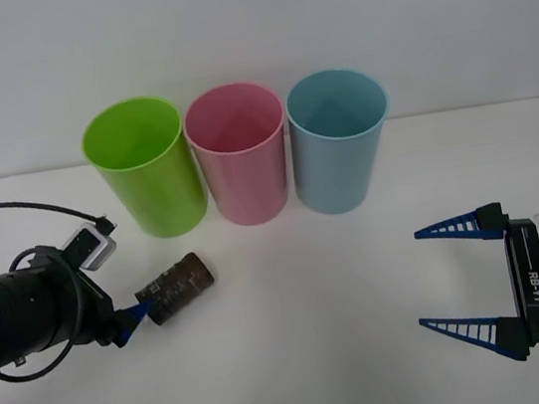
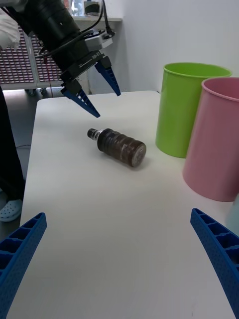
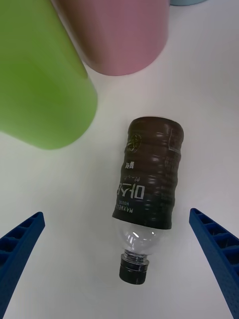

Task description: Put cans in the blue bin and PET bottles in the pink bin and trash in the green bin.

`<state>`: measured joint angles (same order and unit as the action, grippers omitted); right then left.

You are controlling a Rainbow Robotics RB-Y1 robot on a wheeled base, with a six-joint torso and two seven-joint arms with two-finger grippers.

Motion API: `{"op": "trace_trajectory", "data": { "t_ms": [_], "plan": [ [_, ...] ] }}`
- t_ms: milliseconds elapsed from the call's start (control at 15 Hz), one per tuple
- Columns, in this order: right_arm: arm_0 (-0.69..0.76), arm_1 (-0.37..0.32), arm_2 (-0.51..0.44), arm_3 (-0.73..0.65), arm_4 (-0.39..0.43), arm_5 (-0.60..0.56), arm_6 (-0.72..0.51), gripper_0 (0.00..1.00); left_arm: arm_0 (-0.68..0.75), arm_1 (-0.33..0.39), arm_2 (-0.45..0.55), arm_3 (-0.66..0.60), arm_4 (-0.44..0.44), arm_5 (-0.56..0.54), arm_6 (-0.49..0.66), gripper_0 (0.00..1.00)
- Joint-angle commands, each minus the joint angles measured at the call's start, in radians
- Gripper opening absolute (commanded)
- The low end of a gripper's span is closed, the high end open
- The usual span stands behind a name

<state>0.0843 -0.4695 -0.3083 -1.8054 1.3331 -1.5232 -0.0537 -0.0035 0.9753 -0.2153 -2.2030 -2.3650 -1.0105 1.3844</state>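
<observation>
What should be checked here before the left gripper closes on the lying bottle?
1. Small clear plastic bottle with dark brown label lies on its side on the white table, cap toward the left gripper: ok.
2. Left gripper open, fingers either side of the bottle's cap end: ok.
3. Bottle apart from the tall lime-green plastic bin: ok.
4. Tall pink plastic bin upright, mouth open: ok.
5. Right gripper open, well away from the bottle: ok.
6. Fingers low enough to grip: not yet.
</observation>
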Motion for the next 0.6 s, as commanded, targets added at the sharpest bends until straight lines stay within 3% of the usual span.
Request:
{"op": "trace_trajectory", "data": {
  "t_ms": [67,600],
  "plan": [
    [0.0,0.0,0.0,0.0,0.0,0.0,0.0,1.0,-0.085,0.028,-0.11,0.042,-0.063,0.0,0.068,1.0],
    [0.0,0.0,0.0,0.0,0.0,0.0,0.0,1.0,-0.176,0.014,-0.228,0.129,-0.074,0.0,0.071,1.0]
  ]
}}
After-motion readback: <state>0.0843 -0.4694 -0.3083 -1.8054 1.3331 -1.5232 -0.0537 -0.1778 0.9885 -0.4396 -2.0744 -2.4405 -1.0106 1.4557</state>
